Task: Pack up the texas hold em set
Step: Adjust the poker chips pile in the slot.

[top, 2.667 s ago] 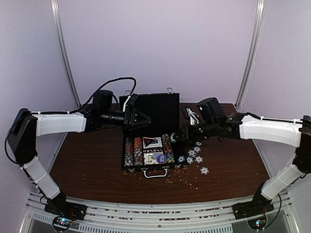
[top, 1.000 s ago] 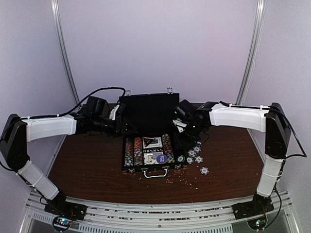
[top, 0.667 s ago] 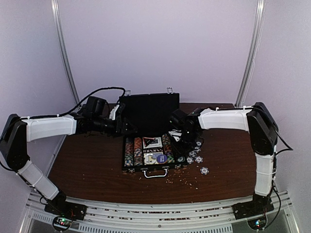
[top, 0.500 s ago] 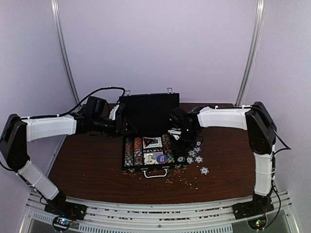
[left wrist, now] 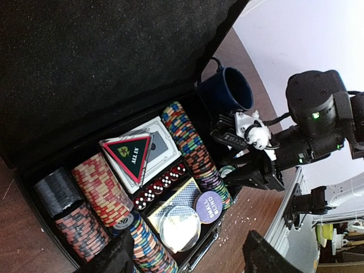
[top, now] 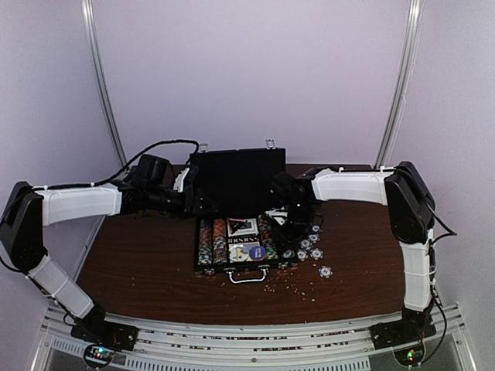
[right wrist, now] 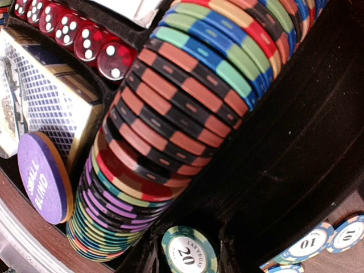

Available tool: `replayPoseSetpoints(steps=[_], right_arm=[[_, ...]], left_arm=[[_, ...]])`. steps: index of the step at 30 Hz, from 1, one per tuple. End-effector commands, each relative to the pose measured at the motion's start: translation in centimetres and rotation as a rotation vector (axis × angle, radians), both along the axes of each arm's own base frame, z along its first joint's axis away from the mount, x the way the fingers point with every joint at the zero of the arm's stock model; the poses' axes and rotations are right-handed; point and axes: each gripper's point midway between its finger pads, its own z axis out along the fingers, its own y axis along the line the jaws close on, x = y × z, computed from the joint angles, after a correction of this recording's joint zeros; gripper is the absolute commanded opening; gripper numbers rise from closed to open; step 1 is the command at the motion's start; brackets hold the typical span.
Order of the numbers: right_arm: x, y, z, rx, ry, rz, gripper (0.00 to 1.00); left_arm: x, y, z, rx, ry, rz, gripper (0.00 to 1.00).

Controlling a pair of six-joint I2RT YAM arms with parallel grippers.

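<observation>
The black case (top: 238,171) stands open, its lid upright and its tray (top: 199,267) holding rows of striped chips (left wrist: 190,148), card decks (left wrist: 149,149) and red dice (left wrist: 162,185). My right gripper (top: 288,229) hangs over the tray's right edge, shut on a green "20" chip (right wrist: 189,250) held edge to edge between its dark fingers (right wrist: 142,259). My left gripper (left wrist: 193,259) is open and holds nothing, hovering at the lid's left edge (top: 203,202). Several loose chips (top: 311,246) lie on the table right of the case.
A dark blue cup (left wrist: 227,91) stands behind the case's right corner. One stray chip (top: 326,271) and pale crumbs (top: 278,287) lie near the case's silver handle (top: 247,277). A purple "small blind" button (right wrist: 42,185) rests on a card deck.
My right arm has folded in, carrying its gripper left and down over the tray's right chip row. The left arm drew back left earlier and has since stayed still.
</observation>
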Motion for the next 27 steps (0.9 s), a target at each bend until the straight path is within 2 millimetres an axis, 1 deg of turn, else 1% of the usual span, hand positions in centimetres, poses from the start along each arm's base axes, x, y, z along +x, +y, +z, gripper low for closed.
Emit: replayPoseSetpoints(steps=[1, 4, 13, 18, 23, 27], right_arm=[[-2.1, -1.4, -0.6, -0.044, 0.104, 0.006, 0.35], [-2.5, -1.1, -0.1, -0.017, 0.123, 0.007, 0.32], [-2.4, 0.0, 1.2, 0.046, 0.126, -0.007, 0.21], [-2.6, 0.2, 1.7, 0.064, 0.127, -0.002, 0.16], [-2.7, 0.4, 2.0, 0.08, 0.126, -0.006, 0.14], [-3.0, 0.3, 1.6, 0.083, 0.136, -0.005, 0.13]], left_arm=[[-0.1, 0.0, 1.1, -0.02, -0.038, 0.005, 0.68], [-0.1, 0.0, 1.0, -0.02, -0.037, 0.005, 0.68], [-0.4, 0.2, 0.8, -0.028, -0.029, 0.013, 0.68], [-0.7, 0.4, 0.8, -0.033, -0.026, 0.023, 0.68], [-0.9, 0.6, 0.6, -0.037, -0.016, 0.037, 0.68], [-1.0, 0.8, 0.6, -0.044, -0.013, 0.046, 0.68]])
